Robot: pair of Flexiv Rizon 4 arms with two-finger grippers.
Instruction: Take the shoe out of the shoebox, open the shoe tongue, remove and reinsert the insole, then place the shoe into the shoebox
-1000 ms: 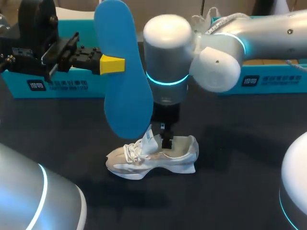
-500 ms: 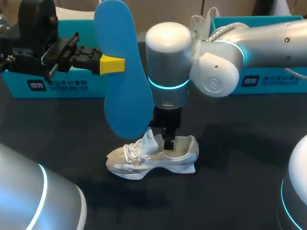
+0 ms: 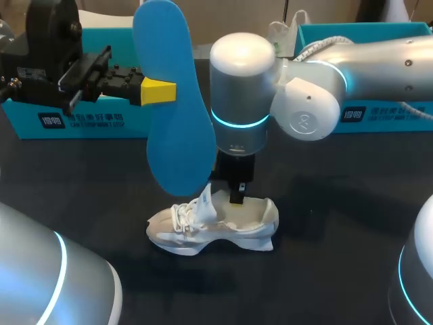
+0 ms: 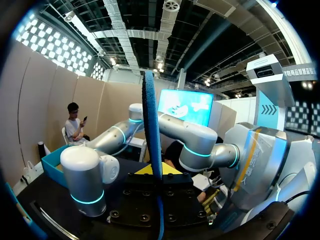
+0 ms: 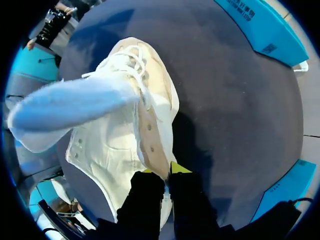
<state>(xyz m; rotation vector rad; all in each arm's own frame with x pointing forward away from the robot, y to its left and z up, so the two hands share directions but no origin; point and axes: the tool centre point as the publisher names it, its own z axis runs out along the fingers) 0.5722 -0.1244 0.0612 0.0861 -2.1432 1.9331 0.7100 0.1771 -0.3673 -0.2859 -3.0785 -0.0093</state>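
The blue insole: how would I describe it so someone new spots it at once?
Start at the dark table and find the white shoe at its middle. Just above the shoe's laces, the left tool holds the blue insole upright in the air. It is the only flat, foot-shaped blue piece; the teal boxes behind are rectangular.

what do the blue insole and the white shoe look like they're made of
The insole: likely foam with a fabric face; matte blue, no shine, thin edge-on in the left wrist view, standing upright without flopping. The shoe: seems textile or mesh with soft, suede-like panels; matte white, woven laces, tan perforated lining. Exact fabrics cannot be told.
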